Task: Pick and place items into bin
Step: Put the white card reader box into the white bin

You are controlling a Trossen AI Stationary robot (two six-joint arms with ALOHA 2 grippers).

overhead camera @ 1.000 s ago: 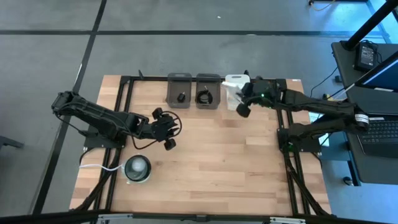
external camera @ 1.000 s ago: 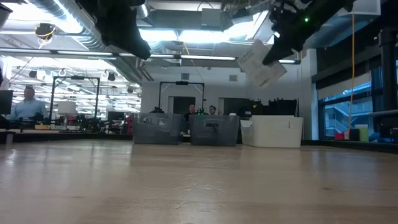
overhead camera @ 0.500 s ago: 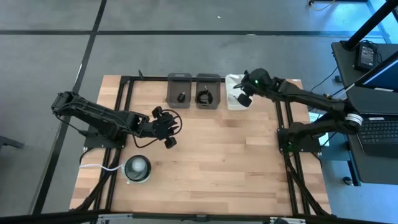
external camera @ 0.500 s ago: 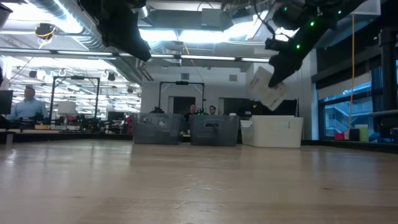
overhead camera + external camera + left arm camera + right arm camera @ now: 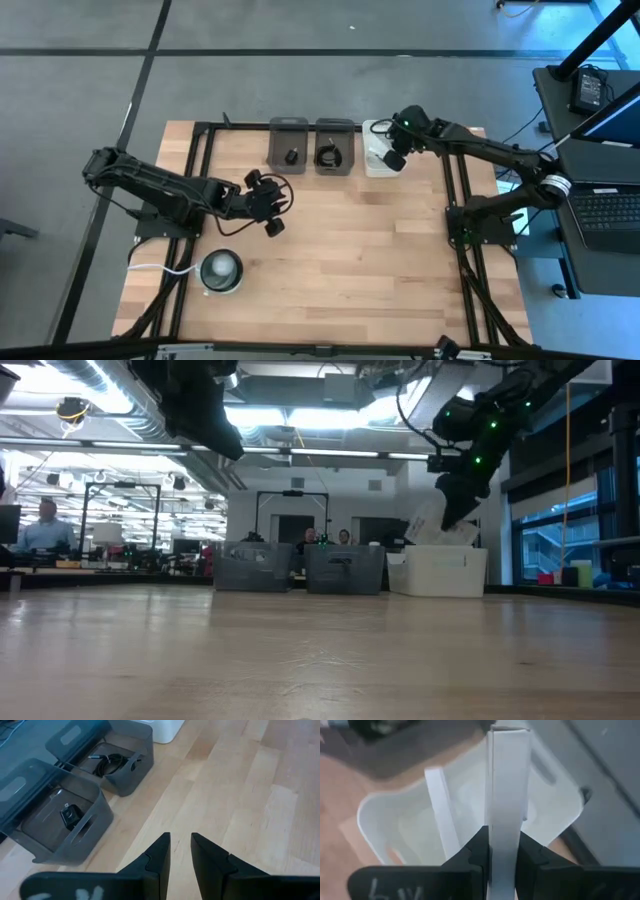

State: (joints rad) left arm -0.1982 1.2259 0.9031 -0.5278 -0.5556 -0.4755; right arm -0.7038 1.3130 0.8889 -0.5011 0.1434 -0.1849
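My right gripper [image 5: 393, 158] is over the white bin [image 5: 371, 129] at the table's far edge, shut on a flat white packet [image 5: 507, 795]. In the low view the packet [image 5: 428, 526] dips behind the bin's rim [image 5: 445, 550]. A second white packet [image 5: 442, 810] stands on edge inside that bin. The tiny black block [image 5: 70, 815] lies in one grey bin and the coiled black cable [image 5: 112, 764] in the grey bin beside it. My left gripper [image 5: 270, 208] hovers over bare wood near the table's middle, fingers a little apart, touching nothing. My right gripper pinches the white packet between its two fingers, one on each flat face [image 5: 502, 847]. The fingers come from above, slanting down toward the left. The packet hangs tilted below them, clear of the table, with its lower end inside the white bin.
Two grey bins [image 5: 289, 145] [image 5: 334, 145] sit left of the white bin along the far edge. A round grey-white disc with a white cord [image 5: 221, 271] lies near the table's near left corner. A black frame rail [image 5: 450, 190] runs along the right side.
My right gripper moved down and slightly toward the far edge, over the white bin, still shut on the packet. The packet went from hanging high above the bin to having its lower end below the bin's rim.
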